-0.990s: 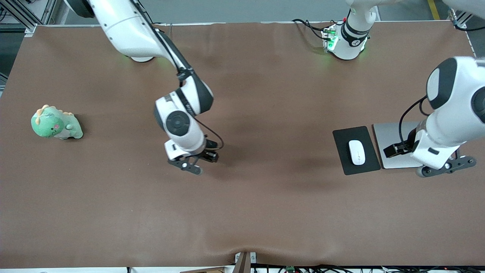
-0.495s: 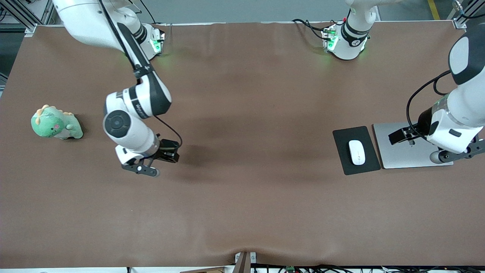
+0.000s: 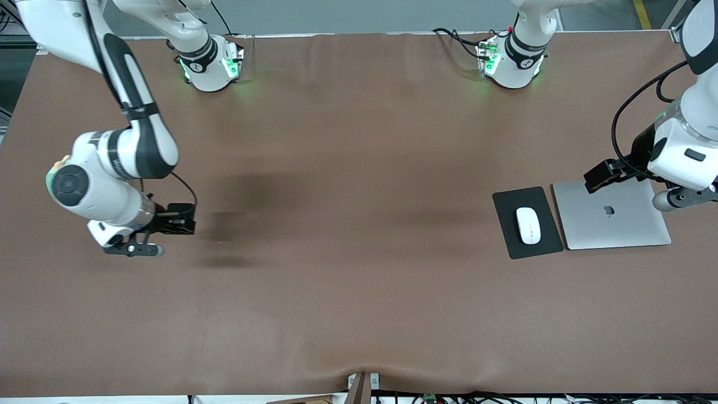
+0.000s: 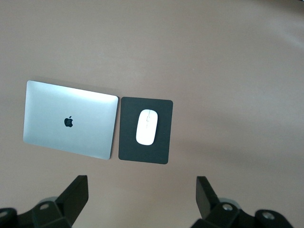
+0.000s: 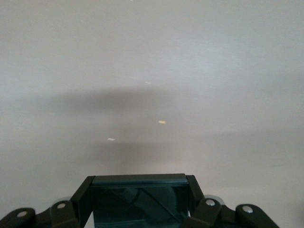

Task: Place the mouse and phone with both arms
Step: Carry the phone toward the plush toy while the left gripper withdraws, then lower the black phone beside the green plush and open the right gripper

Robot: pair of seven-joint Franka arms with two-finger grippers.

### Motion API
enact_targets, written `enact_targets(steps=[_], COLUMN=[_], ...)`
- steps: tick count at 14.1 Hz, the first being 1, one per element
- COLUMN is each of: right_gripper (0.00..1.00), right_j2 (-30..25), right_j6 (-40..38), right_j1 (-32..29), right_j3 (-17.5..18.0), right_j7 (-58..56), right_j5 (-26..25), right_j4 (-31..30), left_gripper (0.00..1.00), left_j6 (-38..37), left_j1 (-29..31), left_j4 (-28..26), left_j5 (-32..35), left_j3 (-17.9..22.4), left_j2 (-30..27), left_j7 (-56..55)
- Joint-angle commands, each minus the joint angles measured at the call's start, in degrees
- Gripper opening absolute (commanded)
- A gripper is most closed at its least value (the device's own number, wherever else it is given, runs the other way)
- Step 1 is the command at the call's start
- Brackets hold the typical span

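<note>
The white mouse [image 3: 528,225] lies on a small black pad [image 3: 507,224] toward the left arm's end of the table; it also shows in the left wrist view [image 4: 147,127]. My left gripper [image 3: 681,197] is open and empty, up in the air over the edge of the silver laptop [image 3: 611,216]; its fingers [image 4: 76,192] stand wide apart. My right gripper [image 3: 134,249] is shut on the black phone [image 5: 139,199], held above bare table toward the right arm's end. The phone is hidden under the hand in the front view.
The closed silver laptop [image 4: 71,118] lies beside the black pad [image 4: 128,142]. A green plush toy [image 3: 51,174] is mostly hidden under the right arm's wrist. A brown cloth [image 3: 359,252] covers the table.
My right arm has swung from the table's middle toward its own end, carrying the phone, and now covers the plush toy. My left gripper has risen higher over the edge of the laptop.
</note>
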Motion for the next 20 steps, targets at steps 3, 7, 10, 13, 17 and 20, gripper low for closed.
enact_targets(steps=[3,7,10,13,17,20], right_gripper=[0.06,0.06,0.06,0.05,0.05,0.06], right_j2=[-1.6,2.5,5.8,6.8,8.3,8.4], right_j6=[1.4,4.7,7.3,7.7,8.6,8.9], right_j1=[-8.5,-12.4,-14.3,-15.8,-17.9,-18.2], right_j3=[1.3,1.2,1.2,1.1,1.2,1.2], right_j7=[-10.4,-13.7,-15.3,-15.3,-15.4,-15.4], right_j5=[-0.6,-2.4,-2.4,-2.5,-4.7,-4.8], right_j4=[-4.4,-4.8,-4.8,-5.8,-5.9,-6.4], left_gripper=[1.00,1.00,1.00,1.00,1.00,1.00], left_j6=[-1.1,-1.1,-1.1,-1.1,-0.8,-0.4], left_j1=[0.5,0.3,0.2,0.3,0.5,-4.8], left_j4=[-0.3,-0.4,-0.3,-0.3,-1.6,-3.0], left_j5=[-1.2,-1.2,-1.0,-1.2,-1.1,-0.6], left_j3=[-0.3,-0.2,-0.2,-0.1,0.0,5.0], left_j2=[-1.0,-1.0,-0.9,-0.9,-1.8,-3.1], left_j7=[0.8,1.0,1.0,1.9,4.9,5.8])
